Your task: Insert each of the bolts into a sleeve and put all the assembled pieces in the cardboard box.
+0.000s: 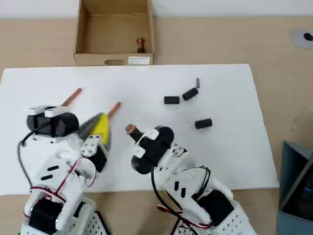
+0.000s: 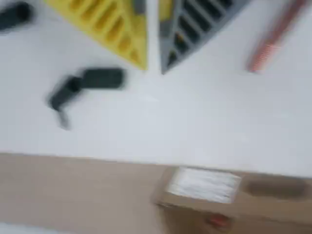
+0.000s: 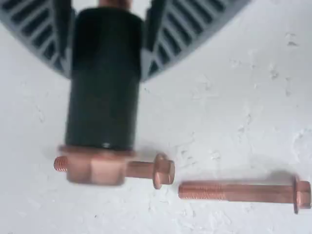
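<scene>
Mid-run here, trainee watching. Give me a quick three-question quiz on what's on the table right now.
1. How many loose sleeves lie on the white mat?
2. True or false: the cardboard box is empty.
3. The right gripper holds: A) a bare bolt, B) a sleeve with a bolt in it, C) nothing.
Key: 1) three; 2) false, one assembled piece is inside; 3) B.

No print can be read: the white label (image 1: 139, 60) on the cardboard box (image 1: 95, 59) is too small.
</scene>
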### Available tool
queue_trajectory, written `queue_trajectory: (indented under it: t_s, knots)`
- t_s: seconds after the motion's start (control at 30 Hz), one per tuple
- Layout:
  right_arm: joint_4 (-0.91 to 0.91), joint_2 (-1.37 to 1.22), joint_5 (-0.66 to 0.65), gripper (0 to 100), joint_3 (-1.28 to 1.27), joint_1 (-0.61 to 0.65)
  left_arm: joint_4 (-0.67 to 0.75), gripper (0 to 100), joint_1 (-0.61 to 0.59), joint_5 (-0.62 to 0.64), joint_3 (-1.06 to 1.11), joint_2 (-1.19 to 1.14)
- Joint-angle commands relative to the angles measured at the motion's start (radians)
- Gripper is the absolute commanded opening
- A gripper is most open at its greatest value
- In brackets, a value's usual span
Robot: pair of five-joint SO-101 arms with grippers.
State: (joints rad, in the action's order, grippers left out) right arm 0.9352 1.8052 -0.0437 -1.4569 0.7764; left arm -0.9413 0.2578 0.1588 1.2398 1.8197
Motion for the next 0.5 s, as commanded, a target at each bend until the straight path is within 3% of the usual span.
queue_trajectory:
  t_s: [0.0, 0.23, 0.47]
  knots:
    - [-0.031, 0.128, -0.002, 0.9, 0.022, -0.001, 0.002, 0, -0.12, -0.055, 0.011, 0.002]
    - [-0.032, 0.117, -0.011, 0.9, 0.059, -0.2, 0.009, 0, -0.331, -0.11, 0.252, 0.002]
    - [-0.048, -0.064, -0.051, 0.9, 0.208, -0.217, 0.083, 0, -0.433, -0.115, 0.41, 0.002]
